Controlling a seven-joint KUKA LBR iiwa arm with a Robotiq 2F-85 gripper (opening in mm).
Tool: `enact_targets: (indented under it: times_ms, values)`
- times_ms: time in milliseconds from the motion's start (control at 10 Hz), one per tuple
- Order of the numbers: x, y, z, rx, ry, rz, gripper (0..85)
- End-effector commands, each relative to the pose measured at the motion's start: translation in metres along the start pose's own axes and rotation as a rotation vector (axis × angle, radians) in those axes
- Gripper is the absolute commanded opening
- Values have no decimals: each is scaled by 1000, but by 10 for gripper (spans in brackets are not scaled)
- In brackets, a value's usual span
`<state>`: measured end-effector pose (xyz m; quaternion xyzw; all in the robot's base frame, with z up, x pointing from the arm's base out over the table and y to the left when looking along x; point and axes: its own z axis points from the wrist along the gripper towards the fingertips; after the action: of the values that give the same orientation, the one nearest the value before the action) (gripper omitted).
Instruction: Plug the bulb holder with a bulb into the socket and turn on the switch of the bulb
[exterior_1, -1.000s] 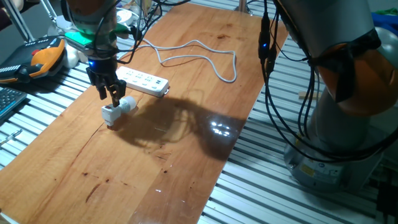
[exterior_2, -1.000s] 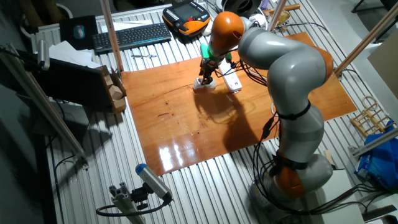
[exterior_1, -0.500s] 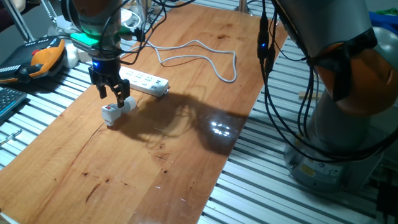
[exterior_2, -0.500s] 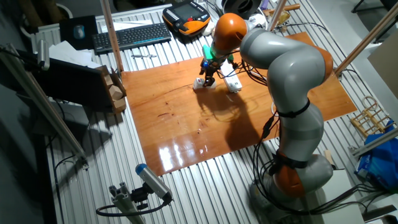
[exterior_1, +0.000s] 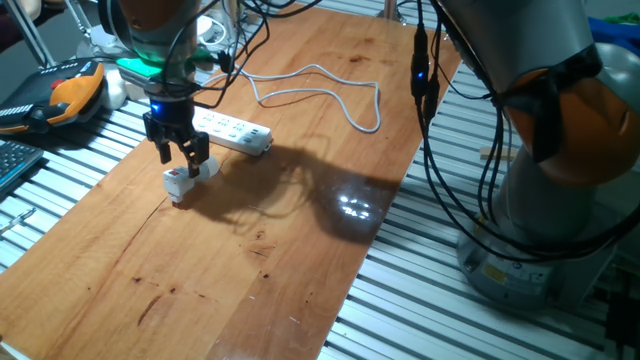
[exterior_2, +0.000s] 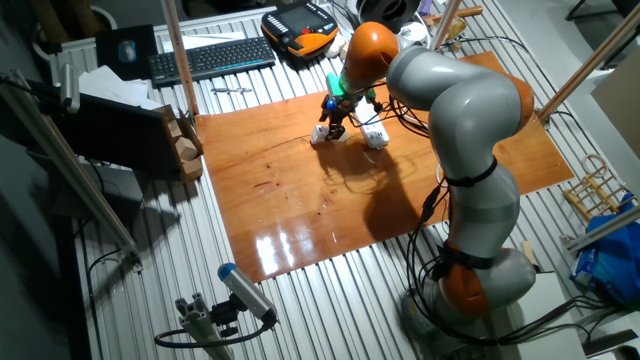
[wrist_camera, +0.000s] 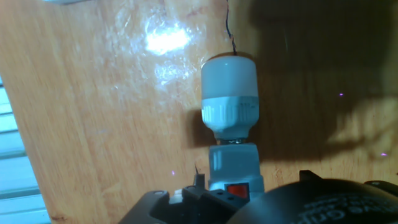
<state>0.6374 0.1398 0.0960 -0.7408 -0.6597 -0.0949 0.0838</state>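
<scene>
Wooden tabletop (exterior_1: 300, 240) sat on a ribbed metal bench (exterior_1: 560, 320), with glare patches on the varnish. On it lay the socket (exterior_1: 232, 130) near the far-left edge, its white cable (exterior_1: 330, 95) looping across the board toward the middle. Just beside the socket's near side lay the bulb holder (exterior_1: 178, 183) with the bulb (exterior_1: 207, 166) on its side, red switch (wrist_camera: 235, 190) showing in the hand view.

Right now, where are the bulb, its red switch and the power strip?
bulb (wrist_camera: 229, 81): hand view, middle of its white body.
switch (wrist_camera: 235, 190): hand view, red square face.
power strip (exterior_1: 235, 129): one fixed view, top face with outlets.
</scene>
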Motion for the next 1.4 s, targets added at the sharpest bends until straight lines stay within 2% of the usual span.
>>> enact_targets:
  times_ms: [0, 1300]
  values:
    - [0, 0, 2, 2, 5, -2, 680]
    - [1, 3, 17, -4, 14, -24, 680]
